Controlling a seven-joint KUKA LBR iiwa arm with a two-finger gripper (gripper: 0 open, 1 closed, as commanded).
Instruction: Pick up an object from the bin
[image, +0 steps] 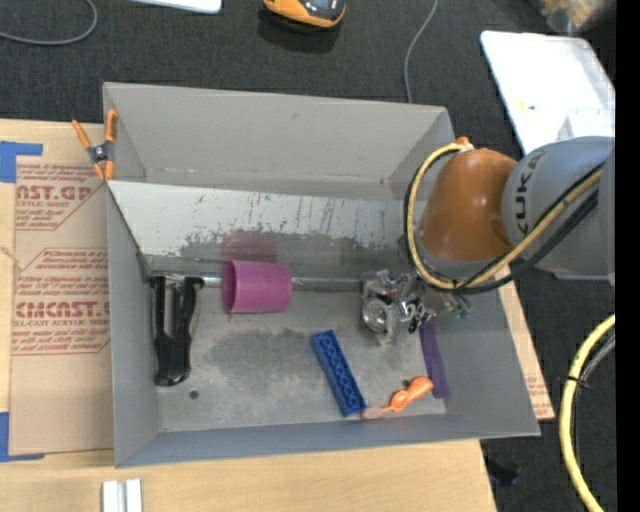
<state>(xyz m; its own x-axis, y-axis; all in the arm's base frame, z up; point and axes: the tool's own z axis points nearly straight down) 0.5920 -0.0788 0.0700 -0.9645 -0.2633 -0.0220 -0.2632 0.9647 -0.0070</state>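
Note:
My gripper (385, 312) hangs low over the right part of the bin floor, its metal fingers pointing down beside a narrow purple bar (432, 362) that lies along the right wall. A small orange carrot-shaped piece (410, 395) rests at the front, just below that bar. A blue studded brick strip (337, 372) lies slanted on the floor to the front left of the gripper. I see nothing between the fingers.
A magenta cup (257, 286) lies on its side at the back middle of the floor. A black handled tool (172, 330) lies along the left wall. The arm with its orange cover comes in over the right rim.

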